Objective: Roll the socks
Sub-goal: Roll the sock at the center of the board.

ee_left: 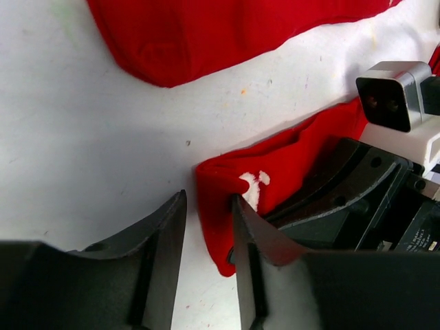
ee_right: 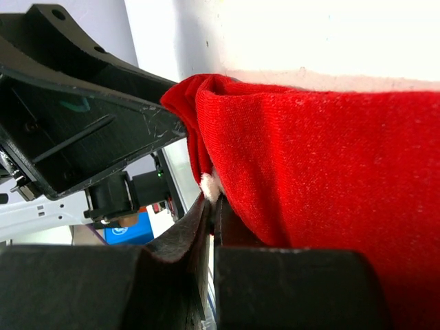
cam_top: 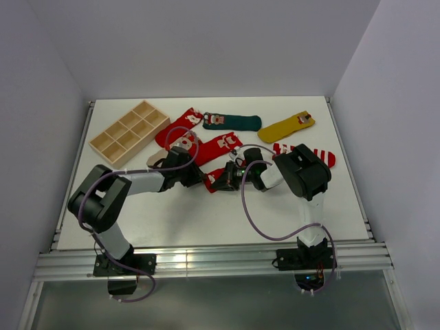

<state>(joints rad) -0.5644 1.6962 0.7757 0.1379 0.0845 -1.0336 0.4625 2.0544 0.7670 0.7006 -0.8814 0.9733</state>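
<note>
Top external: left gripper point(cam_top: 201, 177) and right gripper point(cam_top: 223, 180) are facing each other across a red sock point(cam_top: 212, 185).
Top external, behind them: green sock point(cam_top: 237, 123), yellow sock point(cam_top: 287, 127), striped sock point(cam_top: 323, 157) and the other socks in view are lying flat and unrolled.
Left wrist: left fingers point(ee_left: 161, 247) are standing partly apart and gripping nothing. The red sock's point(ee_left: 275, 172) end is sitting between them, seemingly touching one.
Right wrist: right fingers point(ee_right: 185, 240) are pressing tight together, pinching the red sock's point(ee_right: 330, 172) edge.
Progress: no sock is looking rolled. This one is barely begun, and every other sock is waiting.
</note>
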